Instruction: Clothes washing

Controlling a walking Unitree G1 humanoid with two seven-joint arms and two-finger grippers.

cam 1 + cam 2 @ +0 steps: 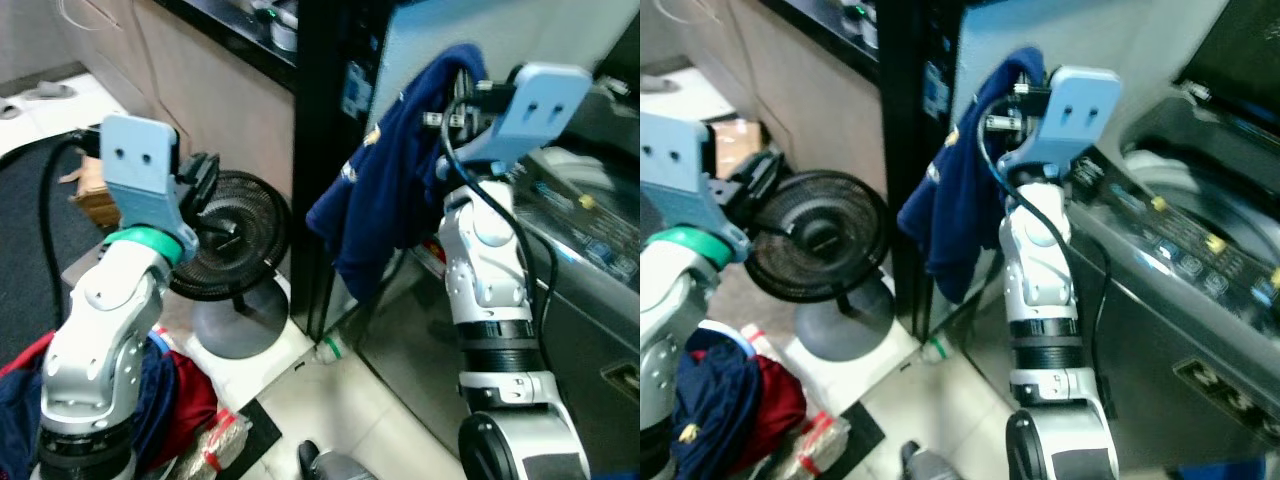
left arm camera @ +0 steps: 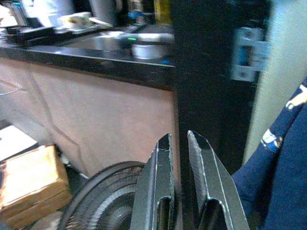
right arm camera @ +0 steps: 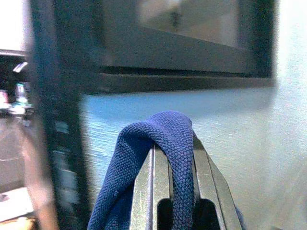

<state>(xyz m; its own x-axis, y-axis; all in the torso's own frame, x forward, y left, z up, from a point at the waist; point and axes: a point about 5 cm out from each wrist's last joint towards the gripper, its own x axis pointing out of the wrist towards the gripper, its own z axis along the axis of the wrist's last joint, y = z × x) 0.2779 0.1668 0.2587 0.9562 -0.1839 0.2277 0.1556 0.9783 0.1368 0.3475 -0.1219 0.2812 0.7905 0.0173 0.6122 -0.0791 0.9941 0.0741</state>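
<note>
A navy blue garment point(image 1: 385, 190) hangs from my raised right gripper point(image 3: 173, 143), which is shut on a fold of it draped over the fingertips. The cloth dangles beside the top-loading washing machine point(image 1: 1180, 250), left of its drum opening point(image 1: 1205, 195) and in front of a pale wall. The machine's lid point(image 1: 1240, 50) stands open. My left gripper point(image 2: 178, 139) is held up at chest height near a black fan, its fingers close together with nothing between them. More clothes, red and navy point(image 1: 170, 395), lie in a pile on the floor at lower left.
A black floor fan point(image 1: 232, 235) stands between my arms against a beige counter point(image 1: 230, 110). A black door frame point(image 1: 325, 150) rises behind the garment. A cardboard box point(image 1: 95, 200) sits far left. A small bottle point(image 1: 330, 350) lies on the white floor.
</note>
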